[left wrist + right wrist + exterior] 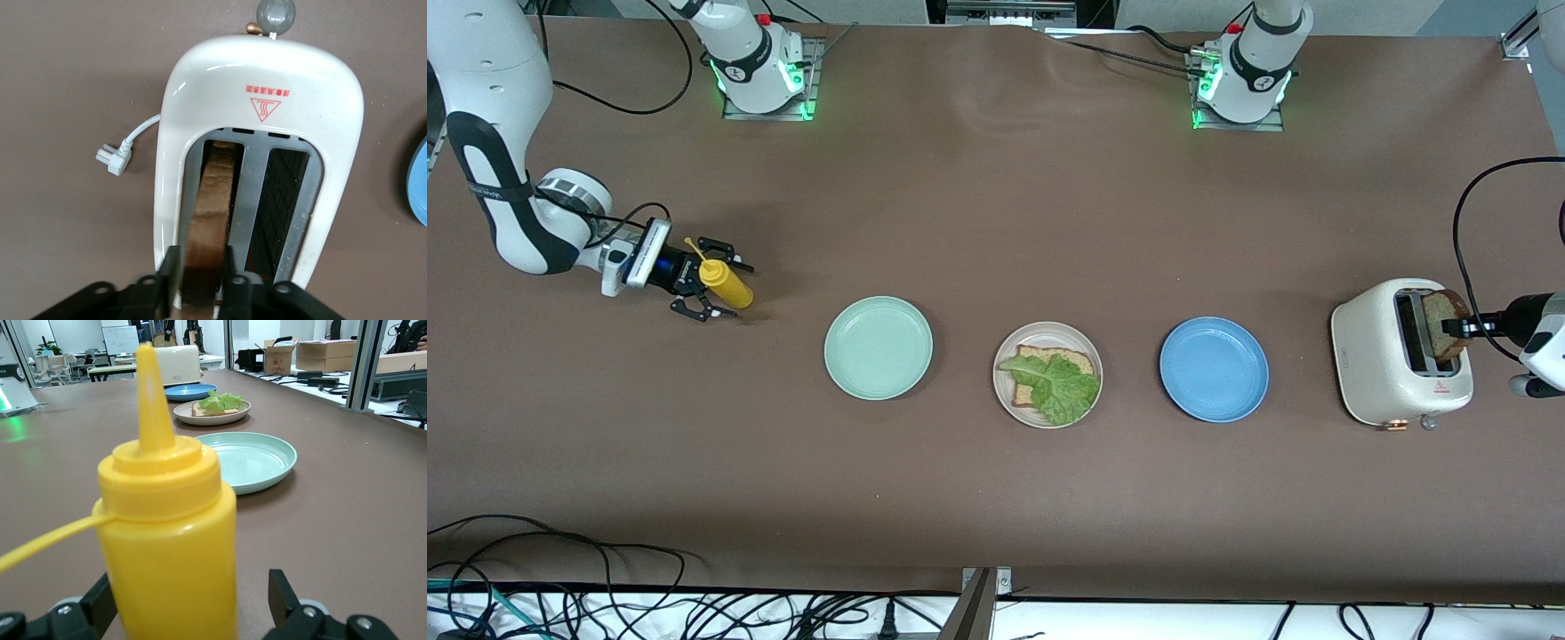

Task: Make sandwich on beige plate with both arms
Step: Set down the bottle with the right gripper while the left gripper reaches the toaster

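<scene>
A brown covered surface [996, 222] carries three plates in a row, with a toaster at the left arm's end and a yellow bottle at the right arm's end.

Left pincer [199, 283]: its fingers [171, 273] are narrowed onto a slice of toast [208, 213] standing upright in one slot of the white toaster [260, 87]. The left arm comes in low over the toaster, its wrist above the slice. The second slot is beside it. The toaster's plug [110, 159] lies loose on the surface just beside the toaster.

Right pincer [710, 277]: jaws stand wide either side of the yellow squeeze bottle [725, 284], which stands upright on the surface; contact cannot be confirmed. The right arm is folded low, forearm horizontal.

The beige plate [1048, 336] sits mid-row between the mint green plate [878, 347] and the blue plate [1214, 369], all apart. On it lies one bread slice [1072, 359] with a lettuce leaf [1063, 387] on top. Bare surface surrounds every plate.
</scene>
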